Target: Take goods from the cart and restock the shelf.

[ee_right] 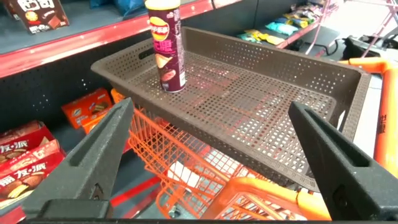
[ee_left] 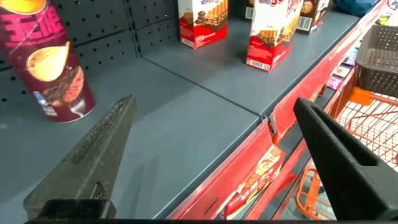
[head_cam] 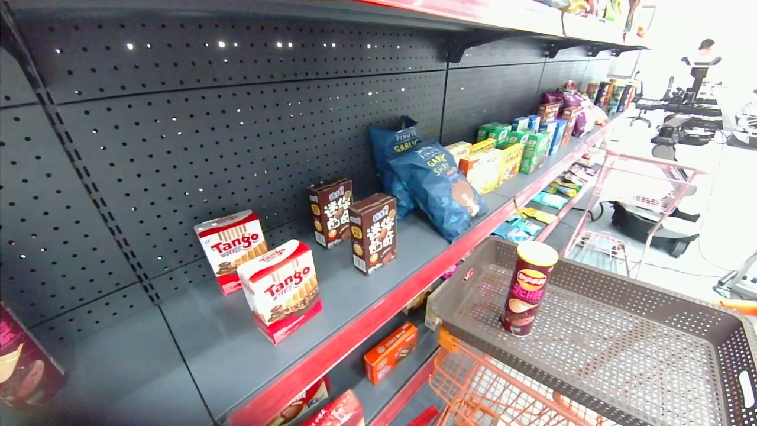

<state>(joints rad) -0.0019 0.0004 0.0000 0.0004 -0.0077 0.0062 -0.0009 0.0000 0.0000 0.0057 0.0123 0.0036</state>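
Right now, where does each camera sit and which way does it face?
Head view: high, looking down at the shelf and the cart's tray.
Left wrist view: above the shelf board; open left gripper frames it.
Right wrist view: facing the tray; open right gripper frames it.
Shared: head and right wrist views both show the tray's chip can.

I can make out print in four places, though I spell none of it out. There is red lettering on the white parts of two wafer boxes [head_cam: 282, 290], centre-left, and pale characters on two brown boxes [head_cam: 372, 232] at centre. Light words sit on the blue bags [head_cam: 437, 189] in the upper centre, and the maroon can [head_cam: 528, 288], right of centre, carries a logo and characters.
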